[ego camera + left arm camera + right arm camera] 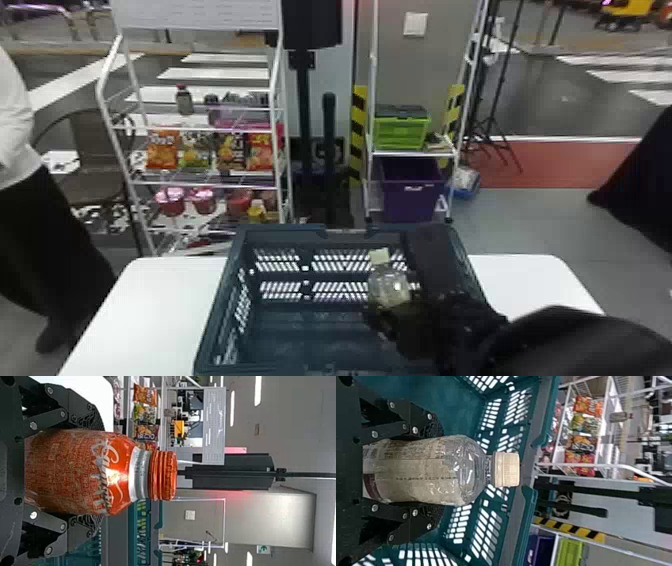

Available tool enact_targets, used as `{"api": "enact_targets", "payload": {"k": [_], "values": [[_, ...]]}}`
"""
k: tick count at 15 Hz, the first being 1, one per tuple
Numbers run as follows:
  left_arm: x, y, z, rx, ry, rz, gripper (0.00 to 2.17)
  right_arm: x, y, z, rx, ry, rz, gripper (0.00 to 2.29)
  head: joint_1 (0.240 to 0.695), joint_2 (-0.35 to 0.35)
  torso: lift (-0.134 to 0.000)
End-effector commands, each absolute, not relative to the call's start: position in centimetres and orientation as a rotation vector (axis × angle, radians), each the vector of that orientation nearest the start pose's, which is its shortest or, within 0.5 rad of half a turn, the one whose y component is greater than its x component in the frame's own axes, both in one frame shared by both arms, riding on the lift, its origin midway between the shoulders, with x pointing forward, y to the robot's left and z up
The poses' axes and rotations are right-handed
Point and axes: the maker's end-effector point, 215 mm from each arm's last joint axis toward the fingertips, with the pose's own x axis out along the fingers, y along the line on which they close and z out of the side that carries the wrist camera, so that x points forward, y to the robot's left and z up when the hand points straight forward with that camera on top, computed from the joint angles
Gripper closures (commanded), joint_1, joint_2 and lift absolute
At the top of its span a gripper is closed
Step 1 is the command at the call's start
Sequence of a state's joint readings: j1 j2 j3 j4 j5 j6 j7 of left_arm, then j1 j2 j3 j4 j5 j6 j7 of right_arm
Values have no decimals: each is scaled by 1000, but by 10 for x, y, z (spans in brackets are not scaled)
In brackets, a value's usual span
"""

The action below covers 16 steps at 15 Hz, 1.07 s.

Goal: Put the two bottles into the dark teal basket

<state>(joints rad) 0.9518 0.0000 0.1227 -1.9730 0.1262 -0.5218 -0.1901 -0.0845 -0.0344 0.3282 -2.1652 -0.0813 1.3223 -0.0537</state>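
Head view, and I can see the right tool [397, 307] within the walls of the dark teal basket [280, 233], its two flat fingers clamped on a clear bottle [389, 286] with a cream cap [379, 256], cap uppermost and leaning a little. The left wrist view has the left tool [97, 473] closed around a red bottle [67, 473], one finger on each side, the bottle upright with its ribbed red cap [163, 475] on top; the basket's slotted side lies near it, beyond one finger. The black right arm [565, 340] comes across the basket's right side and hides part of that rim. The basket sits on a white counter [145, 310], which shows to either side of it. Past its far edge stands a white wire rack [106, 90] with snack bags [162, 150], pink-lidded cups [171, 199] and a small dark-capped bottle [184, 101]. Next comes a black post [302, 100], then a second white frame [415, 154] holding a green crate [400, 132] above a purple bin [410, 202], with yellow-and-black striping [359, 120] alongside.
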Motion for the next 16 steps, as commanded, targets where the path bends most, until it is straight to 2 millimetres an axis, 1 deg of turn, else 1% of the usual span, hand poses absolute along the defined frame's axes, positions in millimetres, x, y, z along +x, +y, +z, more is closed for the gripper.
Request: {"api": "enact_targets", "payload": {"k": [1, 2, 4, 5, 8, 9, 10, 11, 12, 14, 15, 16], "values": [[279, 264, -381, -14, 25, -51, 2145, 517, -53, -371, -141, 710, 330, 1595, 499, 0, 0], [280, 264, -381, -12, 24, -47, 2145, 523, -49, -377, -142, 731, 341, 1595, 499, 0, 0], [282, 265, -389, -16, 46, -44, 2145, 527, -48, -395, -152, 796, 354, 1595, 499, 0, 0], [282, 265, -390, -16, 48, -44, 2145, 530, -49, -401, -160, 813, 352, 1592, 499, 0, 0], [281, 266, -393, -16, 51, -42, 2145, 529, -48, -416, -181, 864, 358, 1578, 499, 0, 0], [282, 266, -393, -15, 51, -40, 2145, 528, -46, -422, -179, 880, 364, 1403, 499, 0, 0], [282, 267, -393, -16, 51, -40, 2145, 526, -44, -423, -179, 888, 372, 1079, 499, 0, 0], [283, 267, -392, -16, 48, -40, 2145, 522, -43, -426, -182, 903, 379, 471, 499, 0, 0], [283, 267, -393, -17, 51, -40, 2145, 515, -45, -430, -190, 932, 379, 29, 499, 0, 0], [284, 267, -391, -16, 45, -40, 2145, 511, -44, -429, -189, 937, 384, -2, 499, 0, 0], [283, 267, -391, -15, 48, -39, 2145, 511, -42, -425, -183, 923, 388, -2, 499, 0, 0], [284, 267, -390, -16, 43, -38, 2145, 512, -39, -415, -176, 893, 394, -2, 499, 0, 0]]}}
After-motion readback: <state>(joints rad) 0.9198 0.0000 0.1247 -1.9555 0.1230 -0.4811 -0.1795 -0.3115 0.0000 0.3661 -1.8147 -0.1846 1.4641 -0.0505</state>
